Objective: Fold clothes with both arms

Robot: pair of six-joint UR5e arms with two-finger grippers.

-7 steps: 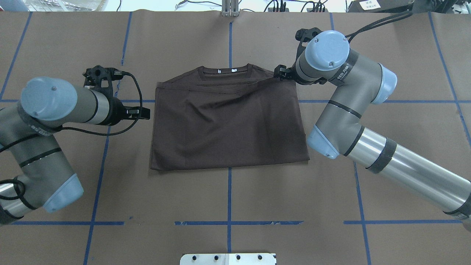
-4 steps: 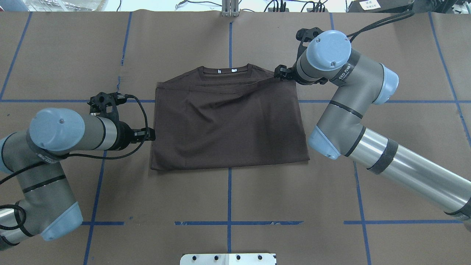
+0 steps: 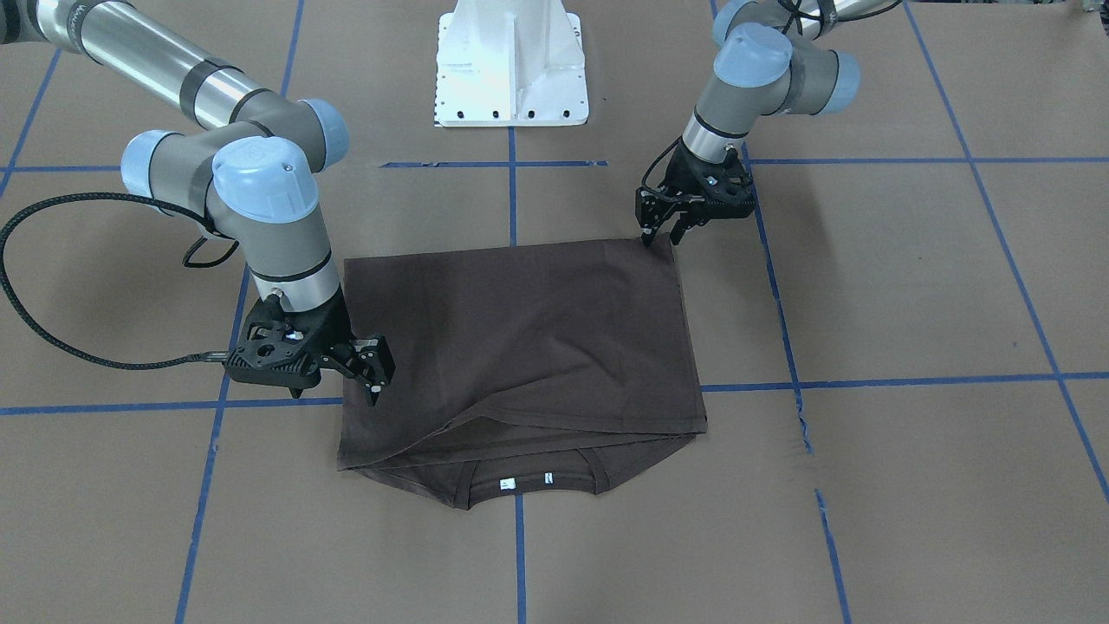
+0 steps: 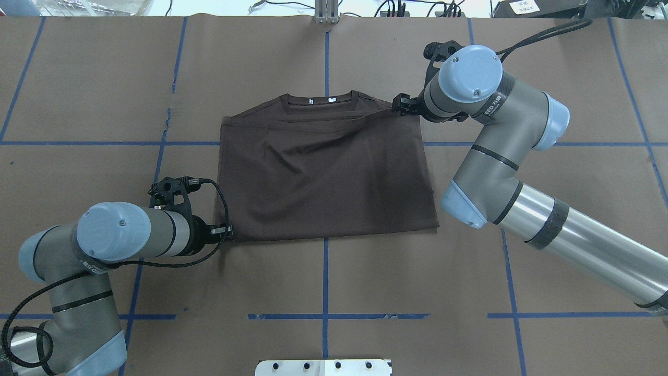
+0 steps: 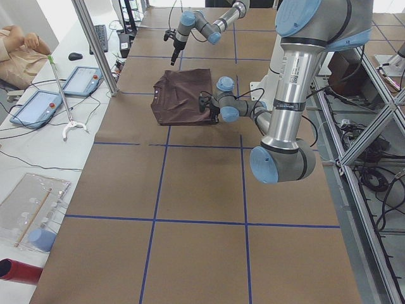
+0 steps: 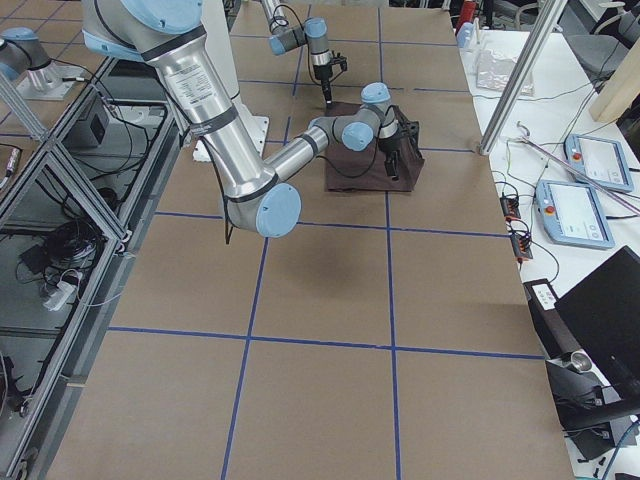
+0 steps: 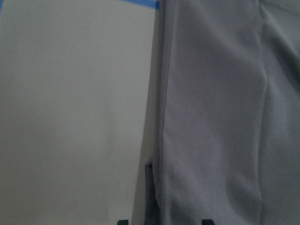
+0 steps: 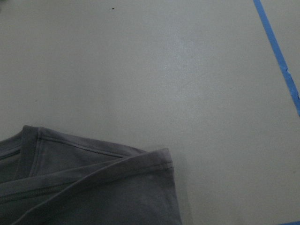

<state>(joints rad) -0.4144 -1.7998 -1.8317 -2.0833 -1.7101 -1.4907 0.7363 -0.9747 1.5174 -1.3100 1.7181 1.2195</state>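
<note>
The dark brown T-shirt [image 4: 323, 177] lies folded flat on the brown table, with its collar [image 4: 321, 99] and white neck tags [image 3: 524, 481] on the far side from the robot. My left gripper [image 4: 228, 231] is open at the shirt's near-left corner. In the left wrist view its fingers [image 7: 206, 221] straddle the shirt's edge [image 7: 161, 140]. My right gripper [image 4: 397, 104] is open at the shirt's far-right corner, well above the fabric, and holds nothing. The front view shows the left gripper [image 3: 661, 232] and the right gripper [image 3: 374, 371] at opposite corners of the shirt [image 3: 520, 338].
The white pedestal base [image 3: 511, 61] stands at the robot's side of the table. Blue tape lines [image 4: 324, 313] cross the brown paper cover. An aluminium post [image 5: 95, 44] and tablets [image 5: 82, 79] stand beyond the far edge.
My left arm has swept toward the robot along the shirt's left edge, from beside its upper part to its near-left corner. The right arm has shifted only slightly. The shirt has not moved.
</note>
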